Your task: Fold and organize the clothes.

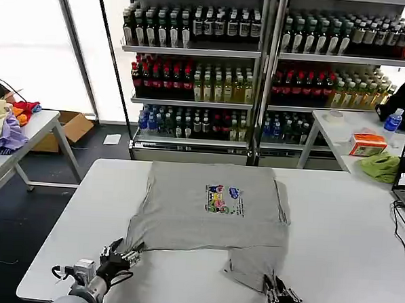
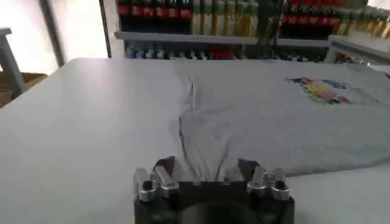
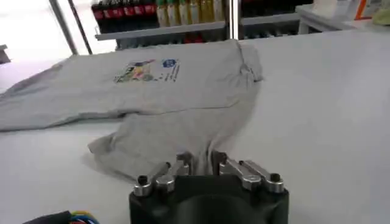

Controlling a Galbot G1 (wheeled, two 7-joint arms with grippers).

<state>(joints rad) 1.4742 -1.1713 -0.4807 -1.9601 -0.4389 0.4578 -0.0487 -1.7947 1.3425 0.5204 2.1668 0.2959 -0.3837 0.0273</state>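
Grey shirt (image 1: pixel 209 209): partly folded on table (image 1: pixel 340 247); near corners pinched by left gripper (image 1: pixel 119 258) and right gripper (image 1: pixel 276 292) fingers; further folds remain.

Light: bright daylight floods through my far-left windows (image 1: pixel 32 41), blown out white.
Table (image 1: pixel 348 220): evenly lit, faint shadows.
Wrist views: soft, far shelves (image 2: pixel 201 18) blurred.

Materials and surface finish

You see a shirt (image 1: pixel 209 209) of soft matt grey cloth with a flat printed motif; a smooth, faintly sheened white table (image 1: pixel 347 240); the left gripper (image 2: pixel 206 172) and right gripper (image 3: pixel 202 163) combine bare metal with black plastic.
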